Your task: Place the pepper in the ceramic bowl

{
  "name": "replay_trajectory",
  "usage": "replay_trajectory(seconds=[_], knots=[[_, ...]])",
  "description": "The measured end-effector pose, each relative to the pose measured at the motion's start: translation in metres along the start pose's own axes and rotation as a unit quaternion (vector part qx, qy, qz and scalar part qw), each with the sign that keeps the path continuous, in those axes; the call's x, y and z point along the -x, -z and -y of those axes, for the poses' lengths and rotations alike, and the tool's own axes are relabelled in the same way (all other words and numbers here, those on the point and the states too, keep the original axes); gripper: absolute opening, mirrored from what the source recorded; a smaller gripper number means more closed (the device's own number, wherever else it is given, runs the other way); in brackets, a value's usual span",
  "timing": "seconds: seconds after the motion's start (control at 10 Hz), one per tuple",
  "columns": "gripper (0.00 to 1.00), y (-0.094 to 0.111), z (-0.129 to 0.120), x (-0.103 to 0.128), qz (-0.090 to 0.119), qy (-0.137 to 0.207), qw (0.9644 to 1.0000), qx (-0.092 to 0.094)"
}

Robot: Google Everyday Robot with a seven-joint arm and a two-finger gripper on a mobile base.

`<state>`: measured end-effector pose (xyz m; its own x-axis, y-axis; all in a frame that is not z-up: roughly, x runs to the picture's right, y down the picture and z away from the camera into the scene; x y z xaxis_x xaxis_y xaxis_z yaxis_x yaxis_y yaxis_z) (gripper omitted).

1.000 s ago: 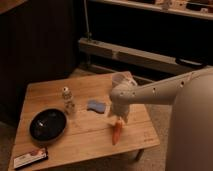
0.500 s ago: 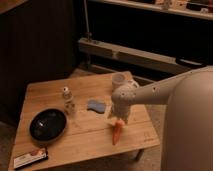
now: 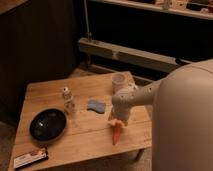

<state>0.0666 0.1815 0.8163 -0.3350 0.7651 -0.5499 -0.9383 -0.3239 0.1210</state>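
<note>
Arm angled down onto the worktop (image 3: 85, 147), near right.
The gripper (image 3: 119, 119) meets the pepper (image 3: 116, 134) at its upper end; grip cannot be told; ceramic bowl (image 3: 48, 125) well left.

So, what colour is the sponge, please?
The sponge is blue, camera view; the pincer is at the pepper's upper end.

Pale, matt plastic tool (image 3: 119, 119) at the smooth orange pepper (image 3: 116, 134), upper end; glossy black ceramic bowl (image 3: 48, 125); matt wooden surface (image 3: 85, 142), grain showing.
</note>
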Motion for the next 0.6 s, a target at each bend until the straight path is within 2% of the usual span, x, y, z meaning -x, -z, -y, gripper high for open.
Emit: replay_trajectory(seconds=[0.2, 0.6], knots=[[0.65, -0.0071, 0.0017, -0.0013, -0.003, -0.001, 1.0000, 0.005], [0.65, -0.0127, 0.0028, -0.0015, -0.003, 0.002, 0.9996, 0.029]])
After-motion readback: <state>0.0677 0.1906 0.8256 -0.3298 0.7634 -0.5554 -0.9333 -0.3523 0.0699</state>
